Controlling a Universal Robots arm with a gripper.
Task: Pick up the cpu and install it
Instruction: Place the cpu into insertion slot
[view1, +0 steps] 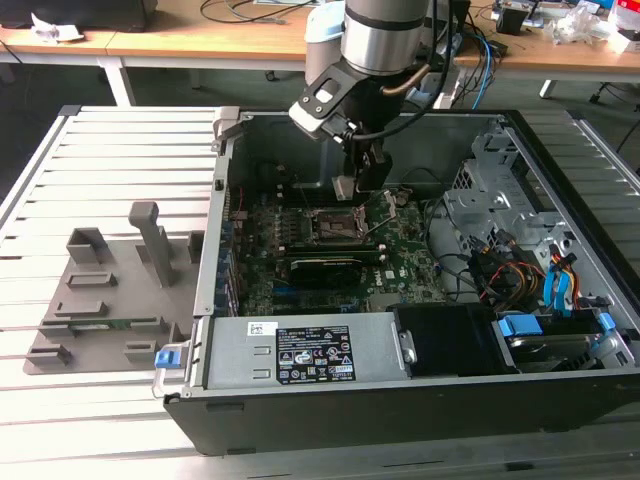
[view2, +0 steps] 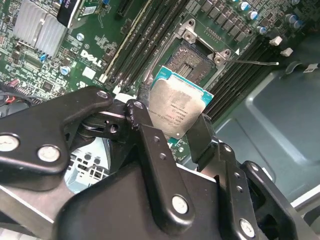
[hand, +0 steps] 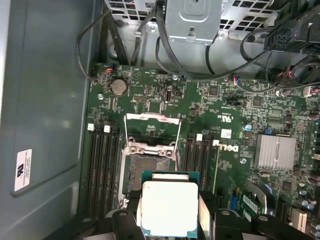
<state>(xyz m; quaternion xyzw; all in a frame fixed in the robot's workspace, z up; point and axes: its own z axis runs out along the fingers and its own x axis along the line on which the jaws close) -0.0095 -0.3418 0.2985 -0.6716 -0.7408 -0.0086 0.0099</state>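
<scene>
Fingers (view2: 201, 134) pinching the cpu (view2: 179, 106) by two opposite edges, its silvery top plate facing both wrist views. Just beyond the fingertips lies the open socket (hand: 149, 172), its metal frame (hand: 152, 131) swung up, on the green motherboard (hand: 225, 100). The cpu hangs above the socket, inside the computer case (view1: 420, 405).

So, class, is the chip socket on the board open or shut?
Open. In the first wrist view the socket lies bare, its metal frame flipped back. The chip is outside it, held between the fingers.
</scene>
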